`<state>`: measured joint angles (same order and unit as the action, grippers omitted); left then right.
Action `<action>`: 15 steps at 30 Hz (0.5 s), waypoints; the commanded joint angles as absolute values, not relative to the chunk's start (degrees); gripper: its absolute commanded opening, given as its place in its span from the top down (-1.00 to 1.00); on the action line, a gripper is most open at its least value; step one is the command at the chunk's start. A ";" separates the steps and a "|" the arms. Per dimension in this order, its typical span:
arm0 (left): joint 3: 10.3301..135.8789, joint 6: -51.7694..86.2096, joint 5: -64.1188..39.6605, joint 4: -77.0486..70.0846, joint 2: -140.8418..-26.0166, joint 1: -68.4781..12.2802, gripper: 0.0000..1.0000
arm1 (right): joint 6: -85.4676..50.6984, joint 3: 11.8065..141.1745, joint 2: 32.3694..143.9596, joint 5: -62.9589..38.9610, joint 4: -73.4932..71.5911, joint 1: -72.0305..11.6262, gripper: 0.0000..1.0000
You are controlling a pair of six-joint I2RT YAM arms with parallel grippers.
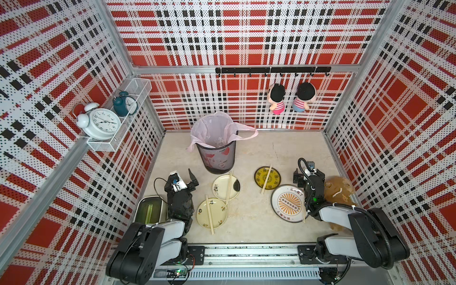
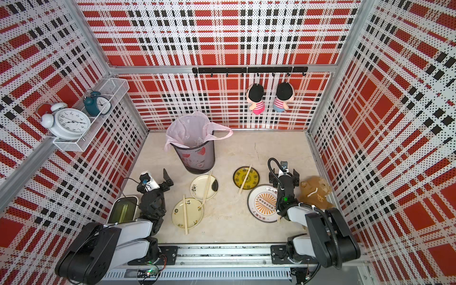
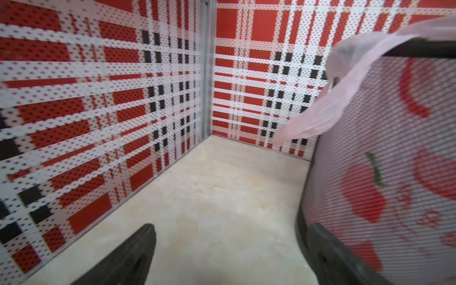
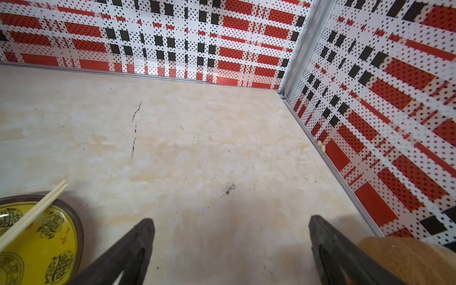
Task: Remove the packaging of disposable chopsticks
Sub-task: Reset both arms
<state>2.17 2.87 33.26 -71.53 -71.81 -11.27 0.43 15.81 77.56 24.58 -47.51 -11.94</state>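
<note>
- My left jaws stand wide open with nothing between them, just beside the black mesh bin (image 1: pixel 217 160).
- My right jaws are wide open and empty too. They hang over bare counter (image 1: pixel 259 222), between the yellow plate (image 1: pixel 274 176) and a brown plush toy (image 1: pixel 338 190).
- The disposable chopsticks (image 1: pixel 209 214) lie unwrapped on plates. One pair crosses the near cream plate (image 1: pixel 219 214), one the cream plate with a dark patch (image 1: pixel 222 183), and one the yellow plate.
- The tip of a fourth pair (image 1: pixel 304 218) shows at the edge of the big white plate (image 1: pixel 276 204), under my right arm.
- A pale crumpled scrap (image 1: pixel 219 142) sits inside the bin's pink liner (image 1: pixel 212 128). I cannot tell whether it is the packaging.
- Chinese characters ring the big plate's orange sunburst, and dark round seals dot the yellow plate. Both are too small to read.
- Red shapes with green stems (image 3: pixel 365 195) show through the bin's mesh, with no words I can make out.
- The counter is cream marble-look, with dark scuffs and a thin crack line (image 4: pixel 134 128).
- Perforated walls (image 1: pixel 246 37) in red, white and black plaid close in three sides.
- Two dolls (image 1: pixel 277 98) hang from a black hook rail (image 1: pixel 271 70).
- A white wire shelf (image 1: pixel 103 145) holds a white alarm clock (image 1: pixel 101 123) and a teal one (image 1: pixel 123 103).
</note>
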 commanded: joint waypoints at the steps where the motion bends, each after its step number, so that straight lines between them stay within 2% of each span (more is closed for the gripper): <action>1: 1.59 -0.61 31.49 -88.61 -77.75 -9.53 -0.97 | 1.34 13.92 82.06 22.74 -65.62 -9.48 -1.00; 7: 2.15 1.91 23.27 -100.74 -91.69 -3.57 -0.97 | -1.71 12.36 91.30 17.68 -77.25 -5.75 -1.00; 8: 2.69 1.40 21.42 -103.48 -93.78 -3.13 -0.97 | -2.14 12.82 90.26 17.53 -74.84 -5.67 -1.00; 11: 6.09 2.96 20.38 -87.78 -88.57 -2.10 -0.97 | -3.09 14.70 90.70 19.49 -71.92 -5.36 -1.00; 13: 8.57 2.71 19.07 -87.46 -90.55 -1.82 -0.97 | -4.57 15.99 89.75 21.07 -67.35 -5.23 -1.00; 15: 10.09 2.64 18.66 -84.17 -90.38 -1.85 -0.96 | -4.69 15.65 90.34 20.88 -69.16 -4.79 -1.00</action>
<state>7.99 2.13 21.80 -87.18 -90.39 -2.37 -3.49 14.98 90.11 19.73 -67.16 -5.63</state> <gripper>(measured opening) 0.983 0.998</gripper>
